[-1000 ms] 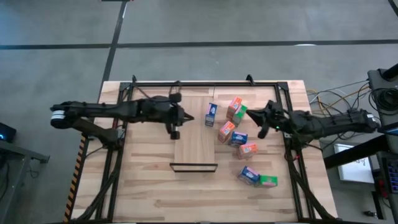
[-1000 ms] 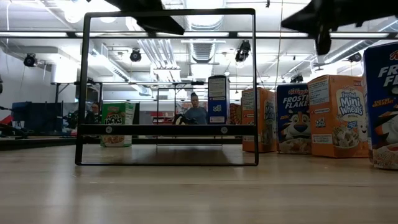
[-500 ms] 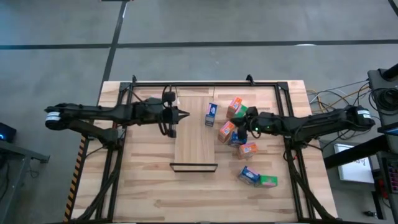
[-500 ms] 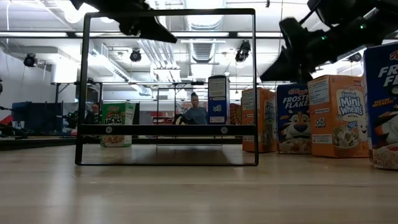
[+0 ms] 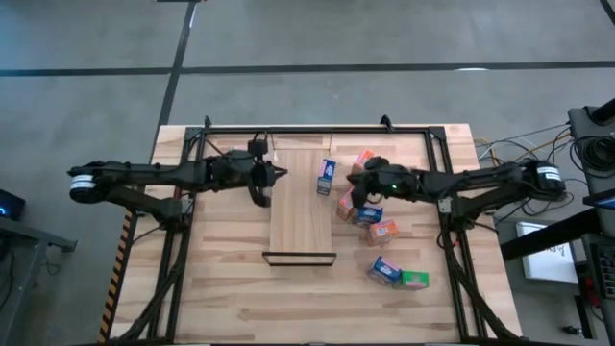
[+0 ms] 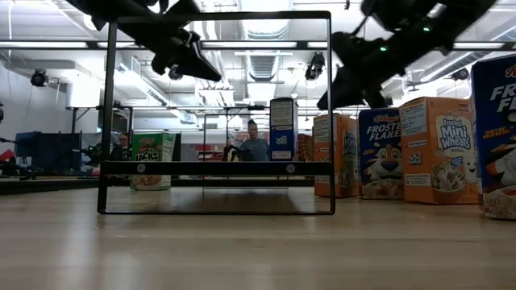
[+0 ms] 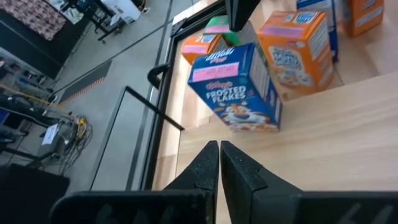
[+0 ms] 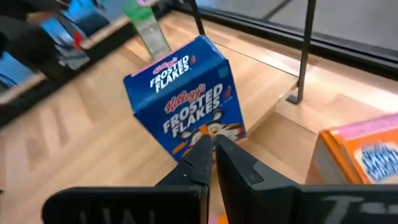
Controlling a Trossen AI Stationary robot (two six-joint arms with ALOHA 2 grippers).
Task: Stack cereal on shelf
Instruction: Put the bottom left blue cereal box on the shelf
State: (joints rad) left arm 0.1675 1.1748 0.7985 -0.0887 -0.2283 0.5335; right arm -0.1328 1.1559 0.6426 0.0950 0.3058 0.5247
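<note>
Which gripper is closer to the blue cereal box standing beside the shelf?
Right. The right gripper hovers close beside the blue box; the left gripper is across the shelf.

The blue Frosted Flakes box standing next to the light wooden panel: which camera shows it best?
The right wrist view: the blue box is near the middle of the frame, print readable, just past the shut right gripper. The left wrist view shows it nearly as well. The high view shows only a small top; the low view shows it far off.

I'm seeing grey concrete floor (image 5: pixel 307 38) around the table — ceiling strip lights (image 6: pixel 56 44) and ducting (image 6: pixel 193 68) overhead.
</note>
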